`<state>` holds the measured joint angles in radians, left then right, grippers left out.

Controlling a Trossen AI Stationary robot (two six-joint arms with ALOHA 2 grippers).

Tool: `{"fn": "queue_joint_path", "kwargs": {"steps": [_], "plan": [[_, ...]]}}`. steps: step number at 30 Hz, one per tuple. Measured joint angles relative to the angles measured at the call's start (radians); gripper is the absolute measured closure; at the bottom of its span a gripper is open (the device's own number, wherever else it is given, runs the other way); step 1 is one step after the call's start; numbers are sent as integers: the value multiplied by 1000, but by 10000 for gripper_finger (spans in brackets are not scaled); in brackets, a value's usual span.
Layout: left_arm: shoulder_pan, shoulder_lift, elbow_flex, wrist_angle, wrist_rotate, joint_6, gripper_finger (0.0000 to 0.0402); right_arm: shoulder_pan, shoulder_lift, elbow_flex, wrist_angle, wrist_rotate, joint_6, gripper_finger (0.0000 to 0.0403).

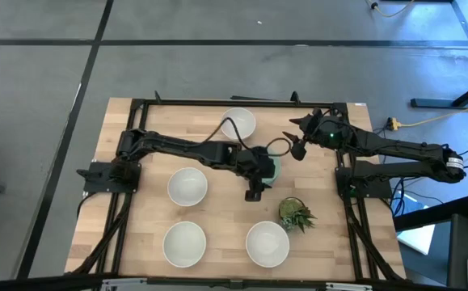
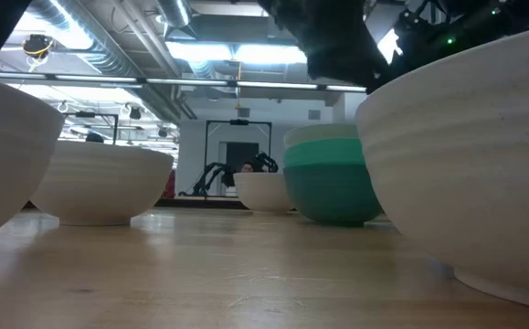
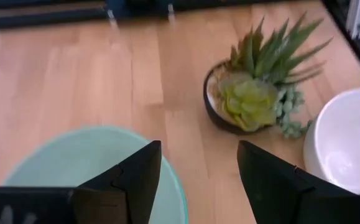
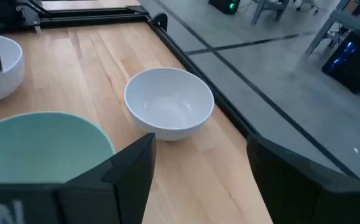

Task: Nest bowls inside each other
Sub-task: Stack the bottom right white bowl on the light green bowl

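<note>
A stack of nested bowls (image 2: 328, 178), pale mint green on top of teal, stands at the table's middle, mostly hidden under my left arm in the high view (image 1: 274, 168). My left gripper (image 1: 254, 192) is open and hovers above the stack's near rim. One finger is over the mint bowl (image 3: 86, 168) and one is outside it, clear of it in the low view. My right gripper (image 1: 298, 150) is open and hangs just right of the stack, with the mint bowl (image 4: 40, 146) below it. Several white bowls stand singly on their bases: far (image 1: 238, 123), left (image 1: 187, 186), near left (image 1: 184, 242) and near right (image 1: 267, 242).
A small spiky green plant in a dark pot (image 1: 296, 213) stands near the stack, between it and the near-right white bowl (image 3: 347, 143). The far white bowl (image 4: 167, 109) sits close to the table's far black frame edge. Bare wood lies along the table's left side (image 1: 128, 218).
</note>
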<state>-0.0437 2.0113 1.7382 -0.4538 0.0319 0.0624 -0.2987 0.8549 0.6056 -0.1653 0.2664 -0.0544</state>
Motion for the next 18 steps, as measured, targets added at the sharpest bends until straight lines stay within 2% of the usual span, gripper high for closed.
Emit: {"fn": "queue_joint_path", "kwargs": {"steps": [6, 11, 14, 18], "plan": [[19, -85, -1, -17, -22, 27, 195, 1, -4, 58, -55, -170, 2, 150], [40, -174, -11, -25, -11, 38, 197, 14, -5, 217, -260, -275, 24, 150], [41, -241, -62, 15, 42, 44, 197, 43, -5, 324, -422, -290, 18, 150], [36, -380, -226, 141, 64, 37, 197, 102, -5, 436, -594, -323, 10, 150]]}}
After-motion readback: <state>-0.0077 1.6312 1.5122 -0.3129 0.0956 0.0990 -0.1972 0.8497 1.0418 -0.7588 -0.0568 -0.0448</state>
